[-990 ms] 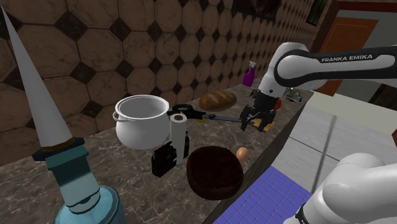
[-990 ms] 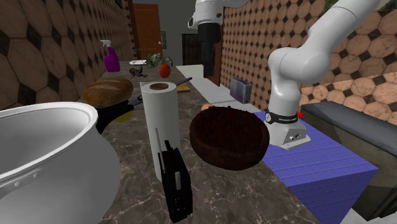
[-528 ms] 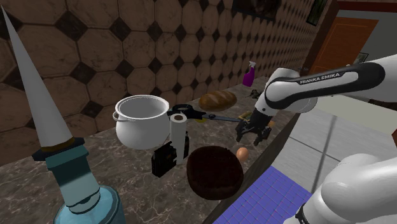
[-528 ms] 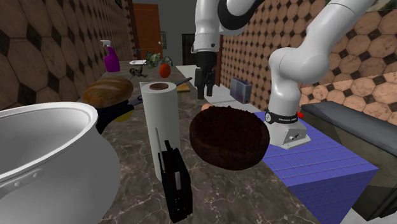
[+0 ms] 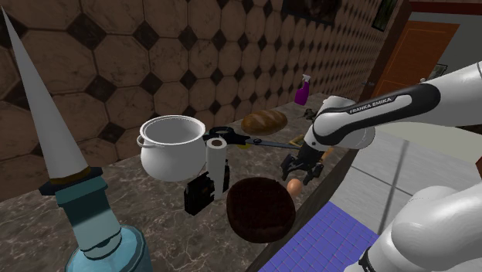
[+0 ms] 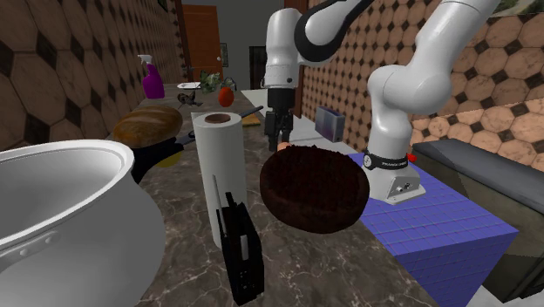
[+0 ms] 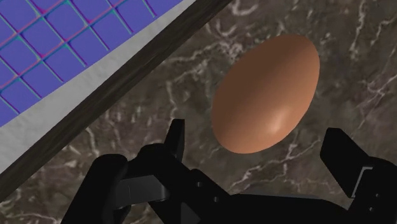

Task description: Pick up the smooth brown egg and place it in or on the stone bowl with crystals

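So in the last second I've dropped from way up over the far end of the counter [image 5: 139,205] to right on top of the egg [image 7: 267,92], and my gripper [image 7: 254,132] now sits low over it with the jaws spread wide. One finger is on each side and neither touches the shell, so nothing is held yet. To me that means the approach is basically done and the grab comes next: ease down a bit more, then close. The egg sits on the dark marble close to the counter's edge on the stand [image 7: 51,51] side, just beside the bowl [image 5: 260,209], so it's a short hop once I've got it. It looks smooth and orange-brown with a soft shine on one flank. It's lying on its side, with the long axis angled across the gap between my fingers instead of square to them. I'd guess that rounded, slick shape could squirt out sideways if I close off-centre, and that edge is awfully near if it rolls.
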`<state>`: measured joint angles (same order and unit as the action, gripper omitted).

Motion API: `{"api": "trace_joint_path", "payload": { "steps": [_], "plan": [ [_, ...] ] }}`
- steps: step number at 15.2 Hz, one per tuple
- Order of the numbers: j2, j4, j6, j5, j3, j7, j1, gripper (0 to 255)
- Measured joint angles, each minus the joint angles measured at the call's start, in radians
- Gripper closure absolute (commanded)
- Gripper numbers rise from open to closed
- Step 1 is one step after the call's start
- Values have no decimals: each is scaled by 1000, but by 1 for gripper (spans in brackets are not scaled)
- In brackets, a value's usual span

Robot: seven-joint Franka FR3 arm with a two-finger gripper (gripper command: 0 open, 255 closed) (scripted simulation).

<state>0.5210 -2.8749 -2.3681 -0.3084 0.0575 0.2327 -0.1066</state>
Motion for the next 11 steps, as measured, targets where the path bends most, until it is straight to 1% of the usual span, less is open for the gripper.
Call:
{"api": "trace_joint_path", "payload": {
  "steps": [6,7,11],
  "plan": [
    [-9,-4,-14,-4,1,-4,3,0],
    [-9,-4,-14,-4,1,-4,3,255],
    [-9,-3,-14,-4,1,-4,2,255]
  ]
}}
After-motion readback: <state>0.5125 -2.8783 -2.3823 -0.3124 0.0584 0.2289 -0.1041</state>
